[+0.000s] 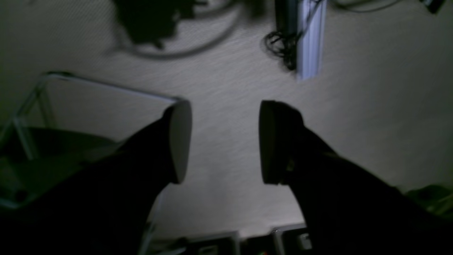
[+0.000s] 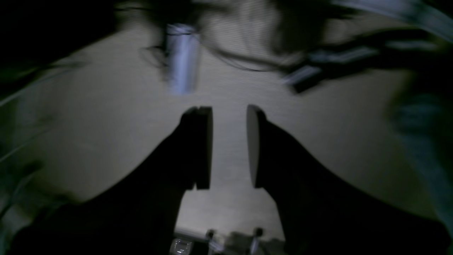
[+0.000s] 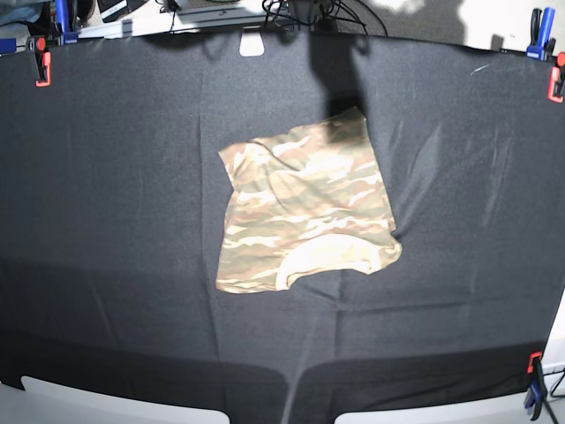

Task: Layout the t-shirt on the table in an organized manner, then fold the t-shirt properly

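Note:
The t-shirt (image 3: 305,208), camouflage in tan and olive, lies in a rough, rumpled square at the middle of the table (image 3: 106,221), with a curved hem showing at its near edge. Neither arm appears in the base view. The left gripper (image 1: 224,141) is open, with only pale floor between its dark fingers (image 1: 180,141). The right gripper (image 2: 229,147) is also open, with a narrower gap and nothing in it. Both wrist views look away from the table, so neither shows the shirt.
Red clamps (image 3: 41,69) and blue clamps (image 3: 533,397) grip the black cloth at its edges. Cables (image 3: 309,13) lie behind the far edge. The left wrist view shows a metal frame (image 1: 106,86) and a pale post (image 1: 311,39) on the floor.

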`<action>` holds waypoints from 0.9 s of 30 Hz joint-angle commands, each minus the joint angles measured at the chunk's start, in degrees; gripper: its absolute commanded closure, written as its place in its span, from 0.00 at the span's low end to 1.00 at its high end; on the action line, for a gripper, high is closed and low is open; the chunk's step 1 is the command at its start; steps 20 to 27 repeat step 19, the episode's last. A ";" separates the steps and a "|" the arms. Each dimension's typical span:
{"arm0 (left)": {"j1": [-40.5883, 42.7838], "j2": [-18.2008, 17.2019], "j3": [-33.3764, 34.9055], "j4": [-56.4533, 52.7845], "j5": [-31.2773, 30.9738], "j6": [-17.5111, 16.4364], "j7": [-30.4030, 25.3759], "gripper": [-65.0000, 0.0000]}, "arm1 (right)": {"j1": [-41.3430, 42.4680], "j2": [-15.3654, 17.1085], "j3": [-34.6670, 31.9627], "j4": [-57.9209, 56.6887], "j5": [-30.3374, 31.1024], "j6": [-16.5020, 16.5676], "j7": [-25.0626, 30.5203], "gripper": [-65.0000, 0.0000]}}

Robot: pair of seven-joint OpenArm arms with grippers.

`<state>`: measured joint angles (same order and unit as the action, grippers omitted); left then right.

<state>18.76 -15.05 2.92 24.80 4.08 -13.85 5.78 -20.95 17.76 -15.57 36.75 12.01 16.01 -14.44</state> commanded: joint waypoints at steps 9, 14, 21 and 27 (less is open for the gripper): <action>-4.07 0.87 -0.20 -1.03 0.42 1.09 -0.31 0.56 | 12.41 -1.75 -0.57 -16.15 0.70 -0.59 5.46 0.75; -3.98 0.92 -0.20 1.55 0.37 2.95 0.35 0.56 | 12.50 -1.84 -0.59 -16.15 0.13 -0.55 5.38 0.75; -4.04 0.92 -0.20 1.73 0.42 2.95 0.04 0.56 | 12.46 -1.73 -0.57 -16.09 0.24 -0.09 5.46 0.75; -4.04 0.92 -0.20 1.73 0.42 2.95 0.04 0.56 | 12.46 -1.73 -0.57 -16.09 0.24 -0.09 5.46 0.75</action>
